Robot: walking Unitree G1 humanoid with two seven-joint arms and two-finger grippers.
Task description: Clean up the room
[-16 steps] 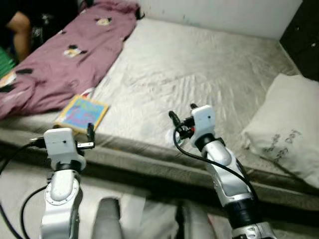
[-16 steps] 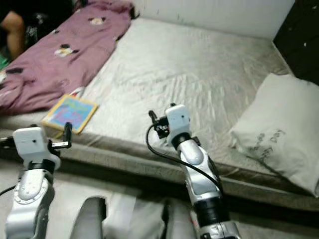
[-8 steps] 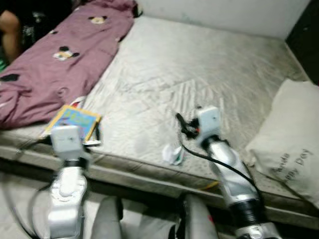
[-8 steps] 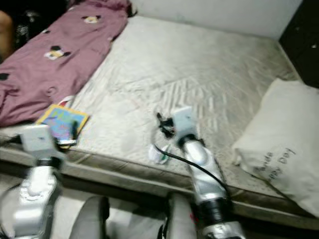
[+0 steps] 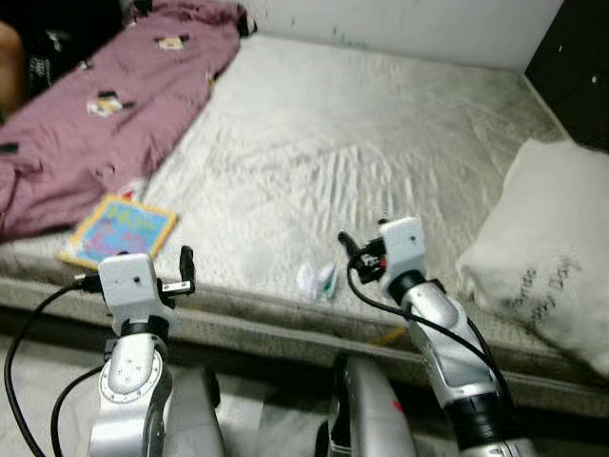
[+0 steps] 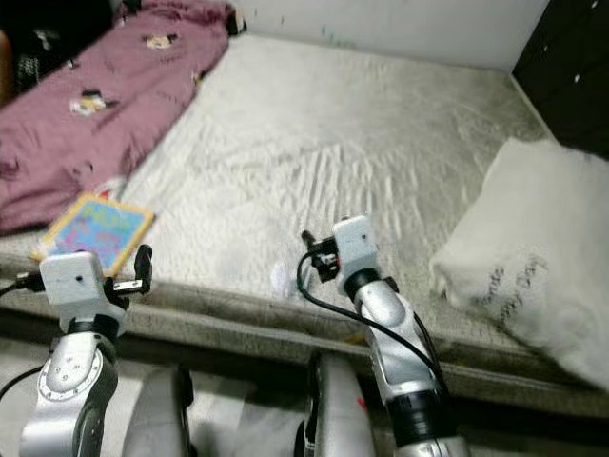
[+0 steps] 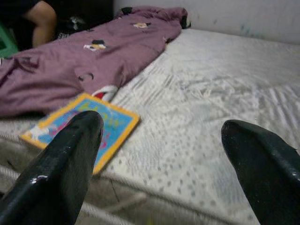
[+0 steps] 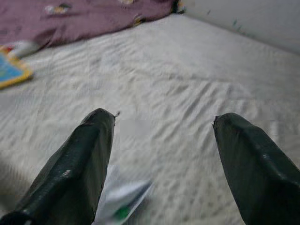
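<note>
Robot stands at the front edge of a bed w/ a grey-white quilted mattress (image 5: 362,143). Small crumpled white-and-green paper scrap (image 5: 317,280) lies near that front edge, just beside the right gripper (image 8: 161,154) on its left side. Right jaws are spread wide, nothing between them; in the right wrist view the scrap sits low, by one black finger (image 8: 75,173), not centred in the gap.

Left gripper (image 7: 161,161) hovers before the bed edge, jaws also wide apart & empty, aimed toward a flat blue picture book w/ yellow border (image 5: 118,229). Book lies near the front-left corner, next to a rumpled mauve blanket w/ cartoon prints (image 5: 105,114). Big white pillow w/ dark lettering (image 5: 552,248) sits on the right side.

Risks, as I judge them: scrap is light & off-centre, so closing now prob. nudges it aside or off the edge. Thin flat book is hard to pinch; jaws could snag the sheet instead.
</note>
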